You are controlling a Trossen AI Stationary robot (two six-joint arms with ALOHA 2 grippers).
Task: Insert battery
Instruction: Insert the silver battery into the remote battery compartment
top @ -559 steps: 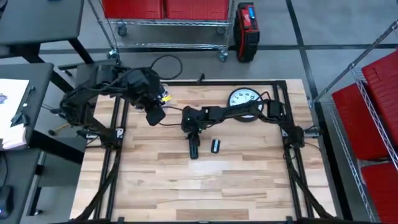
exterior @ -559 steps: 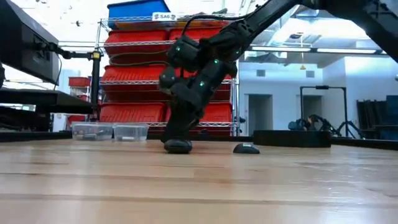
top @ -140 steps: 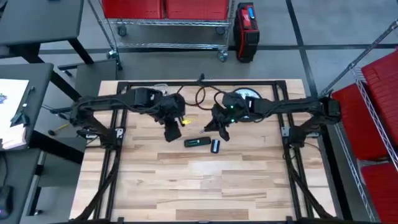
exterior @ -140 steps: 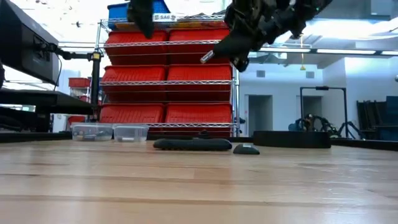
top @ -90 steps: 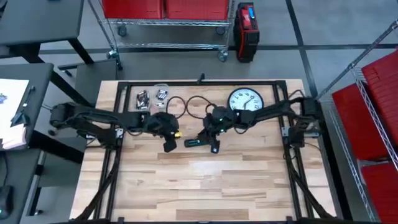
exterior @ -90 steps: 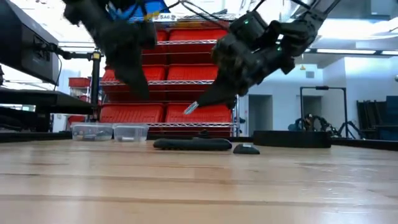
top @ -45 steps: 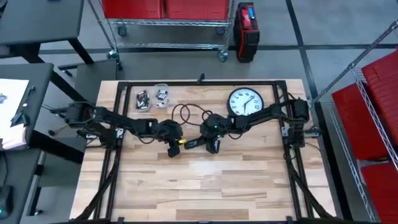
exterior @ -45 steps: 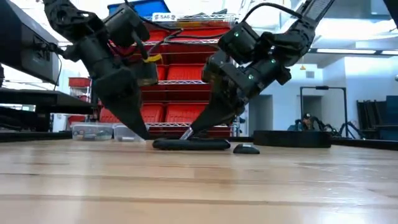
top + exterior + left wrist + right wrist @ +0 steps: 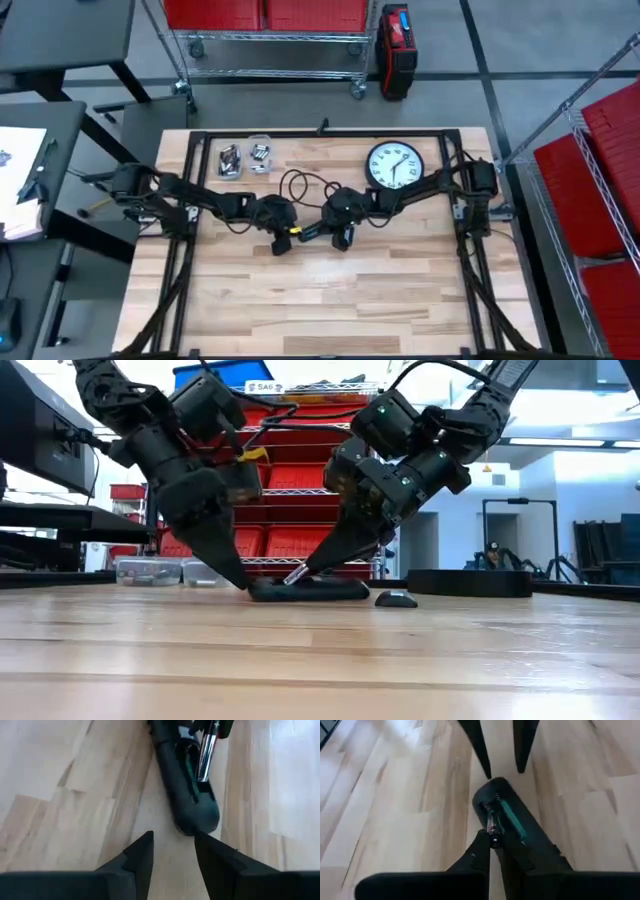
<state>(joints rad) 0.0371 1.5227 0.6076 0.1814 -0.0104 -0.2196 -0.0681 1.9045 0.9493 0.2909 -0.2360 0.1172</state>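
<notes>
A black remote (image 9: 186, 795) lies on the wooden table with its back up and its battery compartment (image 9: 506, 817) uncovered. My right gripper (image 9: 493, 843) is shut on a silver battery (image 9: 204, 754), which slants down toward the compartment. My left gripper (image 9: 173, 837) is open and low over the table at the remote's rounded end (image 9: 196, 824). Its fingers stand just short of that end on either side. In the low view the left fingertips (image 9: 240, 581) reach down beside the remote (image 9: 308, 589). My right gripper pinches the battery's upper end (image 9: 493, 840) between its two fingertips. The fingers slant down from the table's right side and lie along the battery. The battery's lower tip (image 9: 291, 578) is at the remote's open compartment, and the rest is tilted up. Whether my left gripper touches the remote's end, I cannot tell.
The remote's loose battery cover (image 9: 397, 599) lies on the table just right of the remote. A wall clock (image 9: 393, 163) lies at the far right. Two clear boxes (image 9: 245, 157) of batteries stand at the far left. A looped cable (image 9: 300, 184) lies behind the grippers.
Both grippers have come down from well above the table to the remote. My left gripper has sunk to the remote's left end, staying open. My right gripper has lowered the battery, tilted tip-down, onto the compartment. The remote has stayed on the table.
</notes>
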